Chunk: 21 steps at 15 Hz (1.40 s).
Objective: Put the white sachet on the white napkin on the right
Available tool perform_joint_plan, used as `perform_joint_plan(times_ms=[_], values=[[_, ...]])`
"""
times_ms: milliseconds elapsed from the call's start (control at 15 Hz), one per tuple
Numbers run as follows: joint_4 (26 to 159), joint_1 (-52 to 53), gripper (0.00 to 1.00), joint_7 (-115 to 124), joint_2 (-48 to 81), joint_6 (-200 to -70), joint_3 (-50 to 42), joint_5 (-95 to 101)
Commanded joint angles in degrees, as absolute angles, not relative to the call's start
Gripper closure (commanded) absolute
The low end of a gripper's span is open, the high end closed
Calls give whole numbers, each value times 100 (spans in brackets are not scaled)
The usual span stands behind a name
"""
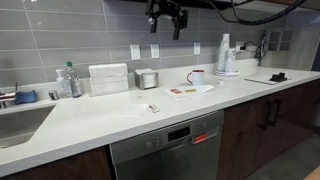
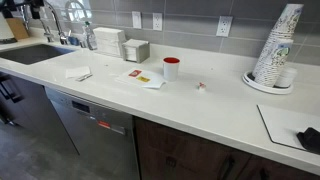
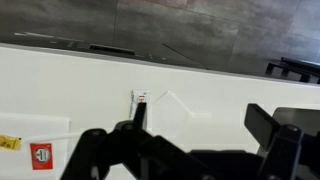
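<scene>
Poised high over the desk (image 1: 100,125), up and to one side of the white mug (image 1: 197,76) in an exterior view: the hand (image 1: 166,22), fingers (image 3: 275,125) spread wide, nothing between them. Lying flat on bare desk forward of the mug, toward the front edge: the white sachet (image 1: 152,107), small red mark showing in the wrist view. Spread just beside the mug, apart from the sachet: the white napkin (image 1: 205,88), long and slightly rumpled, carrying a red-orange packet (image 1: 176,91). Standing farther along, past the mug: stacked paper cups (image 1: 224,55).
</scene>
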<state>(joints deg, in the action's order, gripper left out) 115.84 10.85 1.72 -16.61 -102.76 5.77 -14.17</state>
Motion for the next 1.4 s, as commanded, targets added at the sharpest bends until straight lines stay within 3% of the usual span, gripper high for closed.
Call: perform_joint_plan(times_ms=[0, 400, 867, 1333], values=[[11567, 995, 0, 157, -1657, -10256, 656, -1438], [11567, 994, 0, 157, -1657, -10257, 656, -1438], [11700, 1053, 0, -1973, -878, -10545, 364, -2661], [12109, 866, 0, -1680, -133, -11723, 534, -2085]])
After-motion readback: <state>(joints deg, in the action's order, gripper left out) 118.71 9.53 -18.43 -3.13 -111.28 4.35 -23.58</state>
